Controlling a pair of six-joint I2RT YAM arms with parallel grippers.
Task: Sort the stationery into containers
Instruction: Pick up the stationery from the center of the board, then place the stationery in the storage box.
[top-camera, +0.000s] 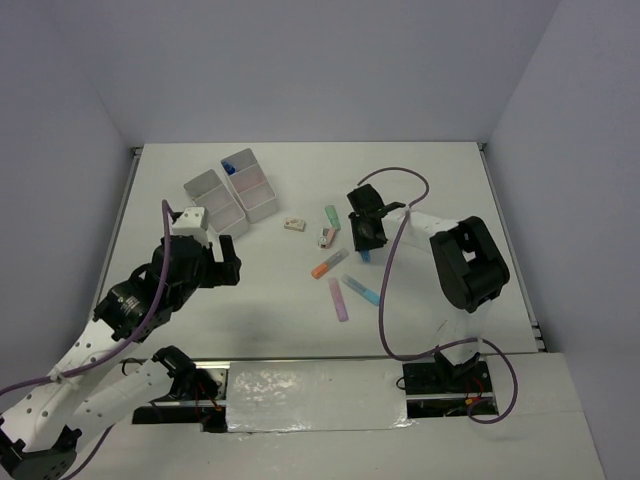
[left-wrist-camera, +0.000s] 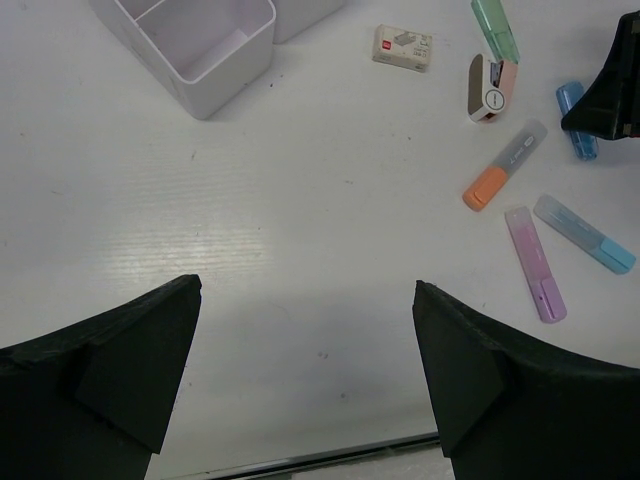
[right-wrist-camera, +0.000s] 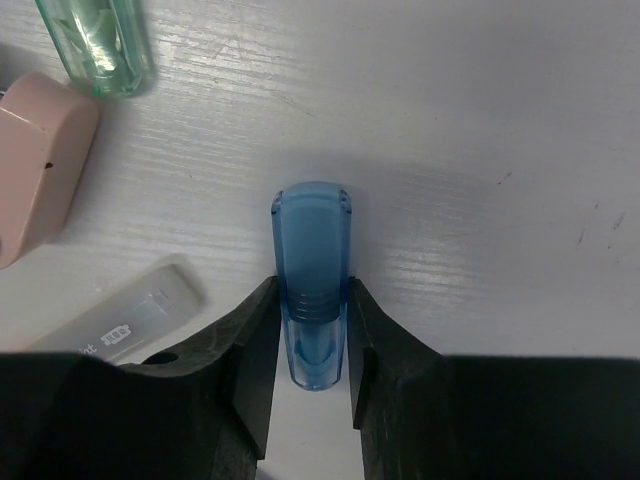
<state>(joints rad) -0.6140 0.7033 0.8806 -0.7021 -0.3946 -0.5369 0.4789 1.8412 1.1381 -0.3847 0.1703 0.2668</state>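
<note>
The sorting looks to be at an early stage. In the top view the containers (left-wrist-camera: 235, 70) sit at the far left of the counter (top-camera: 430, 180). Only two compartments show anything inside: a blue item (top-camera: 230, 171) in the farthest one and something pinkish (top-camera: 252, 186) in the one beside it. I cannot count the bins exactly, since the left arm covers the near corner of the block.

Seven pieces lie outside the bins, clustered mid-counter and well apart from them:
- Five highlighters: one green highlighter (left-wrist-camera: 495, 28), one orange highlighter (left-wrist-camera: 505, 165), one purple highlighter (left-wrist-camera: 535, 262), one pale blue highlighter (left-wrist-camera: 583, 233) and one blue highlighter (right-wrist-camera: 312, 230).
- One small white box (left-wrist-camera: 403, 47) (a staple pack).
- One stubby pinkish piece (left-wrist-camera: 490, 88).

The right pincer (right-wrist-camera: 312, 290) is closed narrowly on the blue highlighter's body. The highlighter appears to rest on the counter just beside the green one, so it is gripped but not lifted. The left pincer (left-wrist-camera: 307, 290) stands wide and empty over bare counter between the bins and the loose pieces.

By this count, nearly all of the job remains.
</note>
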